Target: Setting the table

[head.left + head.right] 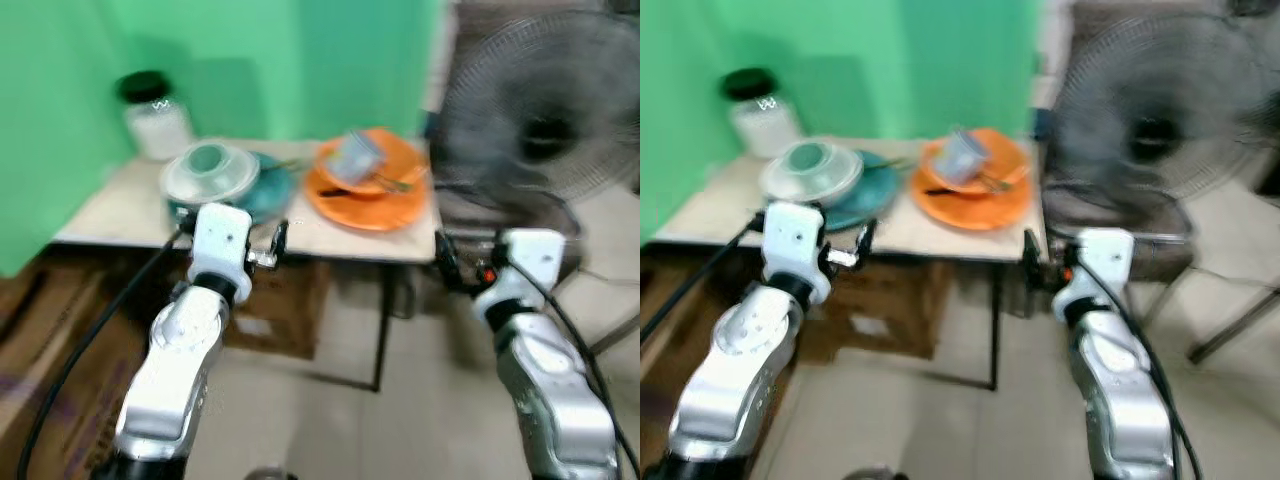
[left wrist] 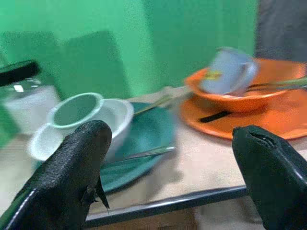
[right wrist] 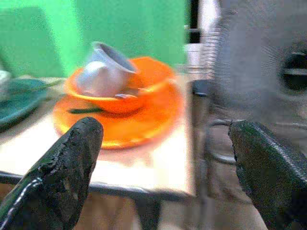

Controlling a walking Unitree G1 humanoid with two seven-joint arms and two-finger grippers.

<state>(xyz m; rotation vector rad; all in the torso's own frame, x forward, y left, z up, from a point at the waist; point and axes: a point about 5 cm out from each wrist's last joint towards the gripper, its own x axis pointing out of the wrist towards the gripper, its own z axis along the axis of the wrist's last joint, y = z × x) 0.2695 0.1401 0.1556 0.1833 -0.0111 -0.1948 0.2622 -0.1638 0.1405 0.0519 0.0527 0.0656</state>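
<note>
A bright green wall (image 1: 250, 60) stood behind the scene, which was blurred throughout. To the right, a large dark round standing fan (image 1: 545, 110) with a wire grille rose beside a small beige worktop (image 1: 120, 205) on thin black metal legs. Brown cardboard boxes (image 1: 280, 305) sat on the pale floor under it and to its left.

On the right part of the worktop lay a flat orange plate (image 1: 375, 212). An orange bowl (image 3: 144, 91) sat on that plate, and a pale blue-grey cup (image 3: 103, 69) lay tilted on its side inside the bowl, with cutlery resting across the rim. On the left part lay a round teal plate (image 2: 148, 139). A white bowl (image 2: 112, 120) sat on it, with a smaller pale green-rimmed bowl (image 2: 76, 108) nested inside. More cutlery lay across the teal plate. At the far left corner stood a clear glass jar with a black lid (image 1: 155, 115), holding something white.

Two silver arms reached forward at the near edge of the worktop. The left pincer (image 2: 170, 167) hung just short of the worktop's near edge, facing the teal plate, its two black fingers (image 2: 72, 172) spread wide with nothing between them. The right pincer (image 3: 165, 163) hung near the worktop's right corner, facing the orange plate and the fan, fingers likewise spread wide and holding nothing.
</note>
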